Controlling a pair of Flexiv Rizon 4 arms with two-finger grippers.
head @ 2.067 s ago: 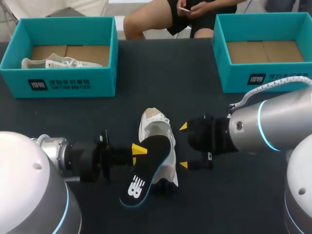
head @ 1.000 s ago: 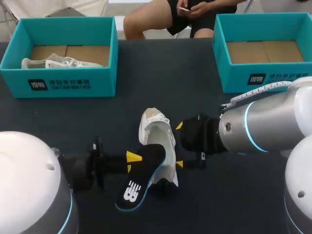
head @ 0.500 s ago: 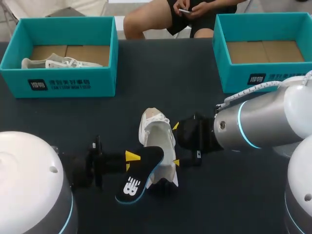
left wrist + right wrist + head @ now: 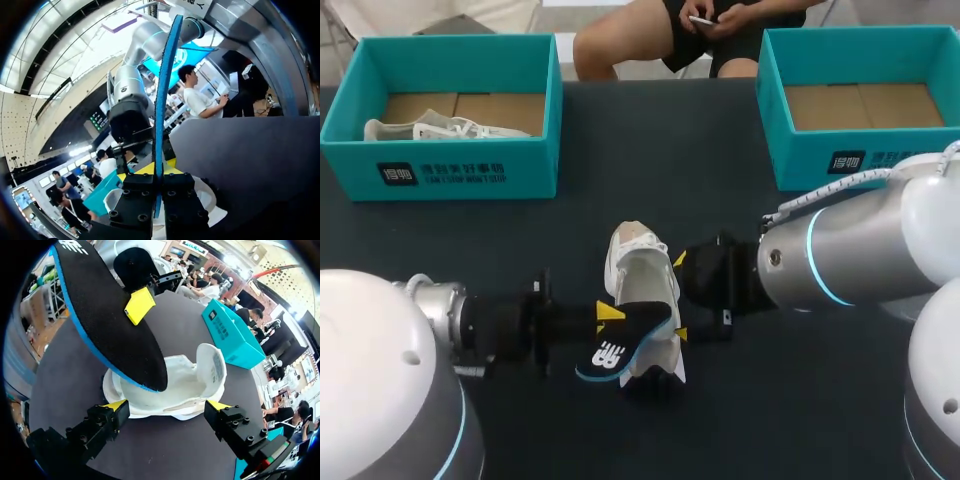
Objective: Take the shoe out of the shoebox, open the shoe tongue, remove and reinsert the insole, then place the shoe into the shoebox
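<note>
**Insole clamped over the shoe at mid-table**

The white shoe (image 4: 645, 270) lies on the dark table (image 4: 650, 150), about halfway between the left and right edges and nearer the front edge than the back. Its length runs from back to front. It is outside both boxes.

The left gripper (image 4: 610, 315) comes in from the left edge and is clenched on the black, blue-rimmed insole (image 4: 620, 350). In the left wrist view the insole (image 4: 162, 100) stands edge-on, pinched between that gripper's (image 4: 156, 172) two fingers. The insole is tilted. Its free end hangs over the shoe's open mouth, while the rest sticks out to the shoe's left, clear of the table. The right wrist view shows the same: the insole (image 4: 110, 325) slants down over the shoe (image 4: 185, 390). Whether its end touches the inside cannot be told.

The right gripper (image 4: 680, 297) sits at the shoe's right side with its fingers spread and grasping nothing. In its own view the two yellow tips of the right gripper (image 4: 166, 406) stand close against the shoe's near side.

The left shoebox (image 4: 470, 170) sits at the back left corner with a second pale shoe (image 4: 440, 128) lying inside it. The right shoebox (image 4: 800, 150) sits at the back right corner and shows its cardboard floor.
</note>
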